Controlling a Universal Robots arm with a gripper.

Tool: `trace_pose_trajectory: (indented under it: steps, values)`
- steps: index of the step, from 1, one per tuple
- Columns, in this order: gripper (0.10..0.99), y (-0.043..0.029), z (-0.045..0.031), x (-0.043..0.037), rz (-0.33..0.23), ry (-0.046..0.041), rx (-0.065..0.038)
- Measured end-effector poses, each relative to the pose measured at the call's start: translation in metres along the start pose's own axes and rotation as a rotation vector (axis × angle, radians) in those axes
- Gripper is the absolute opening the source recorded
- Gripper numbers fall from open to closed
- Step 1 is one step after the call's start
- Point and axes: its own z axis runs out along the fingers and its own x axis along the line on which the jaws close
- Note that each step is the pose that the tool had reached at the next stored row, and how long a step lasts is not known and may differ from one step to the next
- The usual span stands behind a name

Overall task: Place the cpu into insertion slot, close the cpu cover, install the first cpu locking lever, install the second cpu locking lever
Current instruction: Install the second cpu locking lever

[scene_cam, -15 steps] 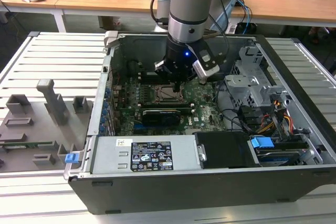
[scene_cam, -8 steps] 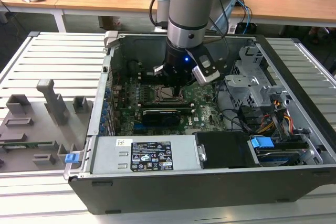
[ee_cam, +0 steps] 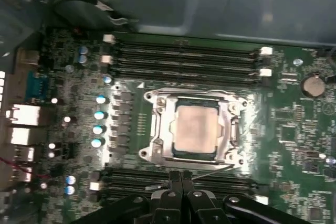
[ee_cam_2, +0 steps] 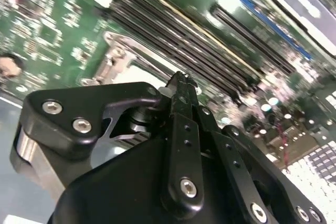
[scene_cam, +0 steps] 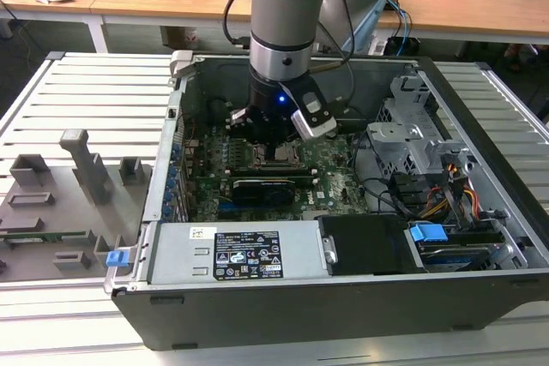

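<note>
Workbench stuff first: slatted grey metal table (scene_cam: 86, 83) with wooden desks (scene_cam: 171, 2) behind it across the room, plus a cluster of grey plastic fixtures (scene_cam: 81, 165) parked toward the exterior view's left. Sitting on the table, an open PC case (scene_cam: 343, 315) lying on its side. Inside it: power supply (scene_cam: 232, 255) along the near edge, long black card (scene_cam: 266, 188) across the green motherboard (ee_cam: 294, 129), metal drive cage (scene_cam: 412, 126) and a blue clip (scene_cam: 427, 233) toward the exterior view's right, cables bunched near there too. Reaching straight down into the case from above, the robot arm (scene_cam: 287, 6), gripper (scene_cam: 270, 139) low over the middle of the board. From the exterior view, can't really make out the socket under all that. Much better in the first wrist view: cpu (ee_cam: 195, 129) seated flat in the socket (ee_cam: 195, 155), silver cover (ee_cam: 157, 129) lying down around it with the chip's top showing through the window, rows of memory slots (ee_cam: 184, 59) on either side, coin battery (ee_cam: 312, 84) off near one corner. Also a thin lever wire (ee_cam: 215, 170) running along the socket edge nearest the gripper (ee_cam: 180, 178). Fingers pressed together in both wrist views, nothing visibly pinched between them, tips just beside that lever edge; can't tell whether actually touching it. Second wrist view: mostly gripper (ee_cam_2: 181, 82) body up close, tips over the silver frame.
</note>
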Motion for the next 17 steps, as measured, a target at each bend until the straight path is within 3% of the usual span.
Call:
trace_pose_trajectory:
  steps: [4, 6, 8, 13, 17]
  values:
    - [0.110, -0.0030, 0.0057, 0.0021, 0.000, -0.0002, -0.006]
    - [0.110, -0.0063, 0.0060, 0.0041, 0.000, -0.0023, -0.034]
    - [0.110, -0.0088, 0.0059, 0.0068, 0.000, -0.0035, -0.051]
    - [0.110, -0.0170, 0.0069, 0.0106, 0.000, -0.0046, -0.064]
    - [0.110, -0.0181, 0.0115, 0.0132, 0.000, -0.0051, -0.072]
